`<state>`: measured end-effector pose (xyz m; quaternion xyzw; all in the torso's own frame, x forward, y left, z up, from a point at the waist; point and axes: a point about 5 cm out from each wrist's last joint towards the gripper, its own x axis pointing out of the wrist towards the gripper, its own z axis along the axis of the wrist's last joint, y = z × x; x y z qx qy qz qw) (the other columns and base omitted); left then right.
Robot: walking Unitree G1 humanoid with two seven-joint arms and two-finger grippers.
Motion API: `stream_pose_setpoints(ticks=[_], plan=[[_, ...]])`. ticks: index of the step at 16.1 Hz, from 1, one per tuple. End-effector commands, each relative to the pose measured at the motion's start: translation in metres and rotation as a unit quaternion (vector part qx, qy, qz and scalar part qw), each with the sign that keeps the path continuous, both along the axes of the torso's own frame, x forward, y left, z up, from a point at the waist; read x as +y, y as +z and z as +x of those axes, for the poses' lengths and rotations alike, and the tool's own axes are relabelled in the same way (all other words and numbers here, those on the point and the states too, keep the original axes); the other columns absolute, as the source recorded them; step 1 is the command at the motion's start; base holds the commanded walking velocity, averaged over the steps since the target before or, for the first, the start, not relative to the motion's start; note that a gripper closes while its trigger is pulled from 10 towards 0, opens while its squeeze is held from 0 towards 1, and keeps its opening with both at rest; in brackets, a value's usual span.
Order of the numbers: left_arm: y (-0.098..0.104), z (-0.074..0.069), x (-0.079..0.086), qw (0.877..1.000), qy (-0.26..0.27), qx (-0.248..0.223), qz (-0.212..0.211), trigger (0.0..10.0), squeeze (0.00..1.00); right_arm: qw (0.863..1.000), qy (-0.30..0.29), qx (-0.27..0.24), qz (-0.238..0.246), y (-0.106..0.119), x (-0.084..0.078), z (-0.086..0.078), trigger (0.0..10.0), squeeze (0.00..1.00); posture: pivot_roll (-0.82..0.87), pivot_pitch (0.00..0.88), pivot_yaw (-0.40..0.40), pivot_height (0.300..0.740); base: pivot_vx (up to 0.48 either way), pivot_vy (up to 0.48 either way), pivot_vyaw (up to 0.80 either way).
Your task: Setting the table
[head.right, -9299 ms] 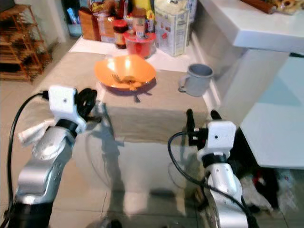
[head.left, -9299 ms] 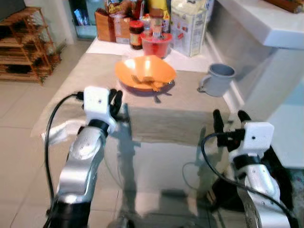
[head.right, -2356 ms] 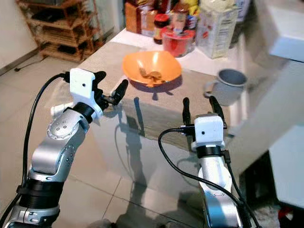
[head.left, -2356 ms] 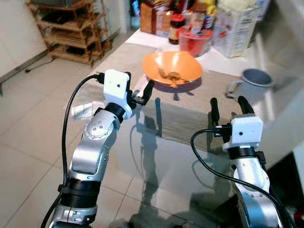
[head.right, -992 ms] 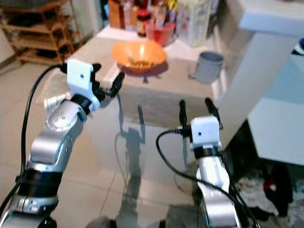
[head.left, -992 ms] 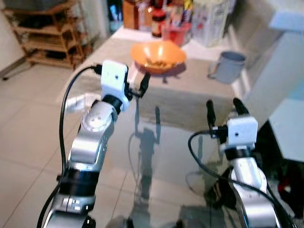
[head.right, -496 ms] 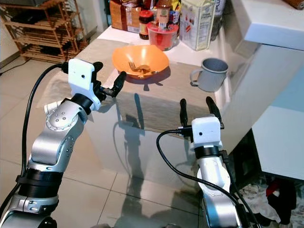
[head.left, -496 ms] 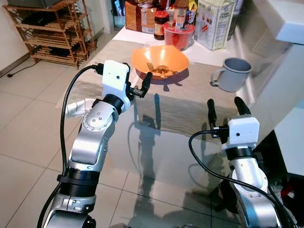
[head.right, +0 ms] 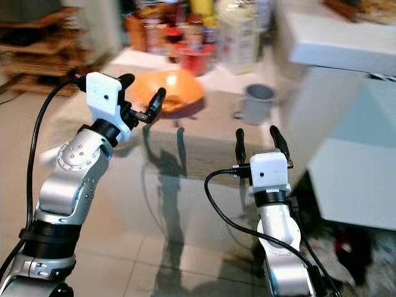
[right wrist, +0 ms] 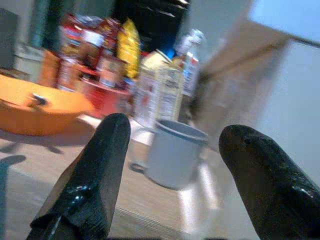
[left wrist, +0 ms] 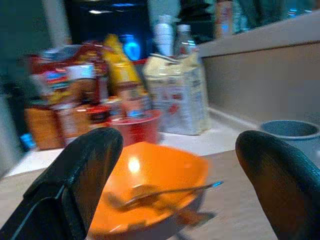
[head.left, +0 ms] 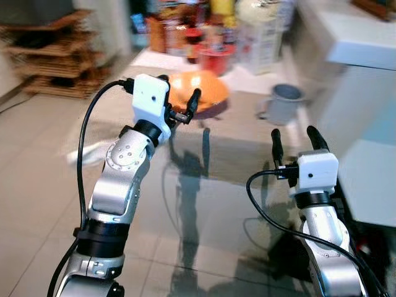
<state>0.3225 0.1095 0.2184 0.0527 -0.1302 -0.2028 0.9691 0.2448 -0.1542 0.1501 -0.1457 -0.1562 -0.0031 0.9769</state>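
Observation:
An orange bowl (head.left: 210, 93) with a fork (left wrist: 165, 192) in it stands on the beige cloth (head.left: 241, 148) of the table. A grey mug (head.left: 281, 102) stands to the bowl's right. My left gripper (head.left: 179, 86) is raised in front of the bowl's near left rim, open and holding nothing. In the left wrist view the bowl (left wrist: 155, 190) sits between its fingers (left wrist: 80, 180). My right gripper (head.left: 293, 133) stands open lower on the right, short of the mug (right wrist: 172, 152) and pointing at it. The picture is blurred.
Jars, boxes and a red container (head.left: 213, 55) crowd the table's far end. A white counter (head.left: 359, 37) rises on the right. A wooden shelf (head.left: 49, 62) stands at the far left beside tiled floor (head.left: 37, 185). The near tabletop (head.left: 204, 210) is glossy and reflective.
The whole view has shifted and blurred, so the camera moved. Both arms have moved up with their fingers open. Bowl and mug stand as before.

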Motion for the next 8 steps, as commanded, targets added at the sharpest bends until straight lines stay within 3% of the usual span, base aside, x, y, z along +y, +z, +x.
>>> stream_pose_setpoints(ticks=[1, 5, 8], plan=[[0.0036, -0.0018, -0.003, 1.0, -0.009, -0.01, 0.007, 10.0, 0.0, 1.0, 0.0, -0.001, -0.006, -0.0005, -0.0009, 0.0013, 10.0, 0.0, 0.03, 0.0, -0.005, 0.74, 0.48, 0.0, 0.0], [0.004, 0.0003, -0.001, 1.0, 0.007, -0.009, 0.006, 10.0, 0.0, 1.0, 0.003, 0.0, -0.007, -0.0017, 0.0, 0.0019, 10.0, 0.0, 0.03, 0.0, -0.006, 0.74, 0.437, 0.0, 0.0], [0.0062, 0.0032, 0.0002, 1.0, 0.014, -0.007, 0.005, 10.0, 0.0, 1.0, 0.006, 0.0, -0.008, -0.0016, 0.0005, 0.0022, 10.0, 0.0, 0.03, 0.0, -0.008, 0.74, 0.0, 0.0, 0.0]])
